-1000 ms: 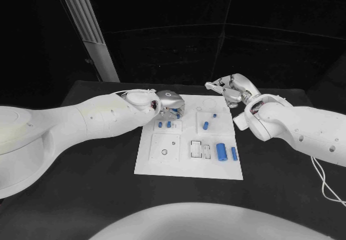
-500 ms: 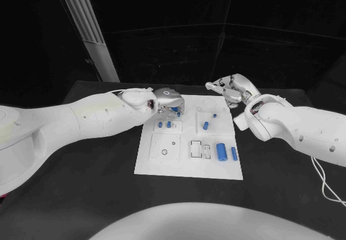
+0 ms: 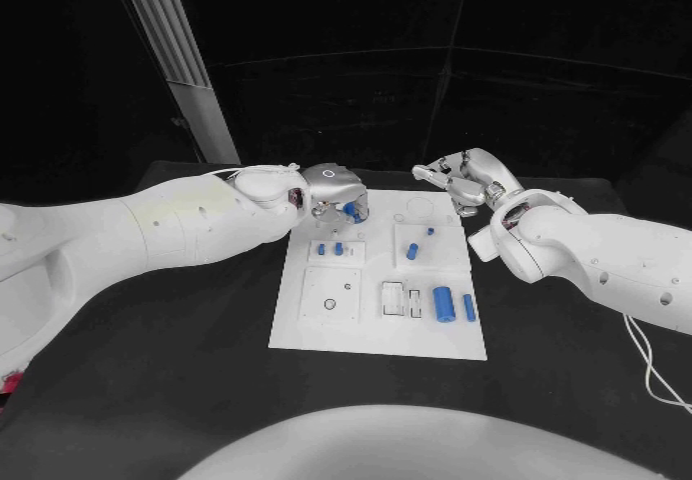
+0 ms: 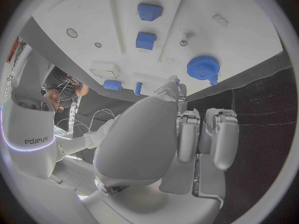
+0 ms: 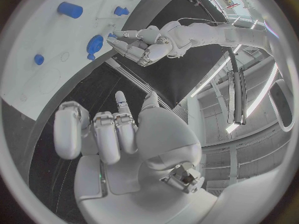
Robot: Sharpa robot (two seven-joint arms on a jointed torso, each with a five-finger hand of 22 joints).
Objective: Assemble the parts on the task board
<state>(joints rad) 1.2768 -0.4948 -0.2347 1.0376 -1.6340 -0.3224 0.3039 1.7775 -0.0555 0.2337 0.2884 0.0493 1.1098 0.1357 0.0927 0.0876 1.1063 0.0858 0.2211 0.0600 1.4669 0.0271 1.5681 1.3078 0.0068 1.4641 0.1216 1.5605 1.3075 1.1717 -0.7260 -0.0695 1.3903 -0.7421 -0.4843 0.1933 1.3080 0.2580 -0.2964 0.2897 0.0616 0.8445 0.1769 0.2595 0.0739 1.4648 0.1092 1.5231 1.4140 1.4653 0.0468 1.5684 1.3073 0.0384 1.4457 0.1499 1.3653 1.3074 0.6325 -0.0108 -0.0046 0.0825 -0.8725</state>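
The white task board point(image 3: 378, 338) lies mid-table. My left hand point(image 3: 333, 193) hovers over its far left corner and pinches a round blue toothed part point(image 3: 351, 210) at its fingertips; the same part point(image 4: 201, 67) shows just past a fingertip point(image 4: 174, 83). Two small blue blocks point(image 3: 329, 247) stand in the board below it. Further blue parts point(image 3: 413, 250) sit in the middle right panel. Two blue cylinders point(image 3: 453, 303) lie at the near right. My right hand point(image 3: 464, 180) hangs over the board's far right corner, most fingers curled in, holding nothing.
The black table point(image 3: 173, 400) surrounds the board, with bare room at the near left and near right. A pale post point(image 3: 188, 80) stands behind the table's far left. My right forearm point(image 3: 577, 255) lies beside the board's right edge.
My left hand has moved toward the board's far edge and a little up, carrying the round blue part with it. The right hand has stayed where it was.
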